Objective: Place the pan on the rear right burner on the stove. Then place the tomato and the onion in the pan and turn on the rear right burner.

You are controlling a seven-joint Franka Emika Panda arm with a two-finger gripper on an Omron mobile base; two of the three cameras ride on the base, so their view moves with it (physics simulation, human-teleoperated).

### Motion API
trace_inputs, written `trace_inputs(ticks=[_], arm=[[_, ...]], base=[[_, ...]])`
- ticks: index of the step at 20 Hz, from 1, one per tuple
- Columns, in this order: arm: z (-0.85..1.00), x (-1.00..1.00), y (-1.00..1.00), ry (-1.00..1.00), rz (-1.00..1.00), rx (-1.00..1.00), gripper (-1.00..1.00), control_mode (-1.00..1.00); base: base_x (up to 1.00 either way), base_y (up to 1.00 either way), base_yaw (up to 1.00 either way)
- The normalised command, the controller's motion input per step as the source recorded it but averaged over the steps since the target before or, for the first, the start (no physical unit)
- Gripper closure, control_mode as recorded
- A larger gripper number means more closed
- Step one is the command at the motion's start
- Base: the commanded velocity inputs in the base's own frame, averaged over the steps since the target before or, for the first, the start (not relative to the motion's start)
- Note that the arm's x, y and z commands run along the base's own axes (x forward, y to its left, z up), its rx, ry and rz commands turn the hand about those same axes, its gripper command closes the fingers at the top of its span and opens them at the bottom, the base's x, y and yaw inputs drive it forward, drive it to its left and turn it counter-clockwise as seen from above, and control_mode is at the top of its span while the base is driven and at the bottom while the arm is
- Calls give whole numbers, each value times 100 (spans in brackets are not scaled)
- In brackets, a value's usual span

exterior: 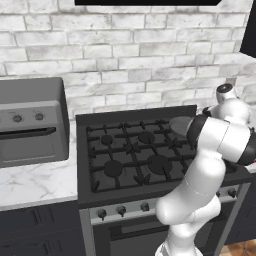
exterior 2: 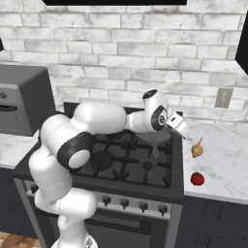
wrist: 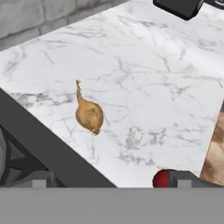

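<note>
Two small things are left on the marble worktop to the right of the stove: the onion nearer the wall and the tomato nearer the front edge, apart from each other and both just beside the stove's right edge. The pan already sits on the grate at the rear right burner, mostly hidden by the arm in the left base view, where we make out only a grey sliver of it.

Our hand hangs released over the seam between stove and worktop, jaws spread wide, grasping nothing. From the hand view the onion lies near the centre and the tomato peeks out at the bottom beside one finger tip.

Handling, as we judge it:
- Onion: light, firm, dry papery skin, so likely decent grip. It lies on its side with the thin pointed stem trailing off toward the wall. We would take it across the round belly, not the stem, which looks too thin to hold.
- Tomato: light, glossy, smooth ball; likely slippery and softer than the onion, and free to roll on the flat marble. Take it across its widest part, jaws centred, squeezing gently.

Neither should strain the hand. The risk we see is nudging either one into a roll before the jaws close, the tomato above all, since it lies close to the worktop's front edge.
</note>
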Motion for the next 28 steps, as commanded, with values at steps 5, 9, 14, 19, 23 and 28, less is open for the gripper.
trace_inputs(ticks=[5,9,14,19,23,28], arm=[[0,0,-18,17,0,1,-100,-100],[-13,0,-9,4,1,1,-100,-100],[-27,0,-6,0,8,11,-100,-100],[-23,0,-9,0,11,10,-100,-100],[-2,0,-25,-3,7,2,-100,-100],[0,0,-25,0,2,0,-100,-100]], base=[[0,0,0],[0,0,0],[0,0,0],[0,0,0],[0,0,0],[0,0,0]])
